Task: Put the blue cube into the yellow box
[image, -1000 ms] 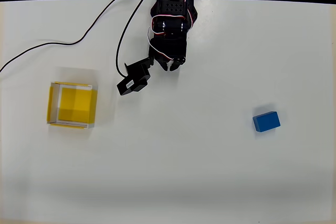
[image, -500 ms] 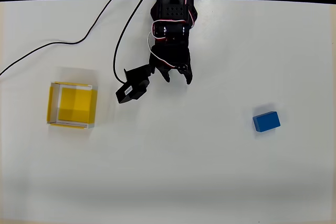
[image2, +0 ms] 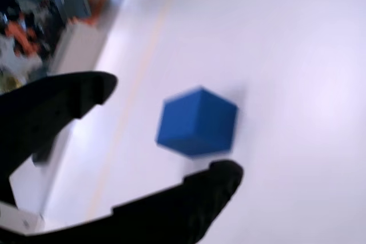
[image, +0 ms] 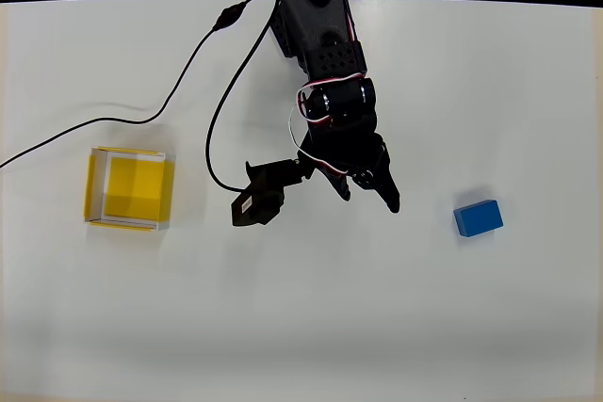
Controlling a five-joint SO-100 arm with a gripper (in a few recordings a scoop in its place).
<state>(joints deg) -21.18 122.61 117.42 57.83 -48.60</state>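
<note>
The gripper (image: 369,191) hangs over the middle of the white table (image: 311,317), its two black fingers spread wide apart and holding nothing. In the overhead view the fingertips point down and to the right of the picture, with the arm (image: 320,35) reaching in from the top edge.

The blue cube (image: 478,217) lies on the table to the right of the gripper and slightly lower in the overhead view, apart from it, with bare table between. Nothing touches it. It is a little oblong: its long axis runs roughly left to right in that view, tilted slightly up toward the right.

In the wrist view the blue cube (image2: 197,122) sits ahead of the gripper (image2: 166,132), framed in the gap between the upper finger and the lower one. The picture is blurred, so how near the tips are cannot be judged from it; the overhead view shows them not yet at the block.

The yellow box (image: 94,185) stands open and empty at the left side of the table, well apart from the gripper and on the opposite side of it from the cube. A black cable (image: 170,105) trails across the table between arm and box.

Judgement: the approach is under way and the grasp is not yet made. The coming move depends on carrying the open fingers further right and a touch lower in the overhead view, then closing across the cube's shorter width.
</note>
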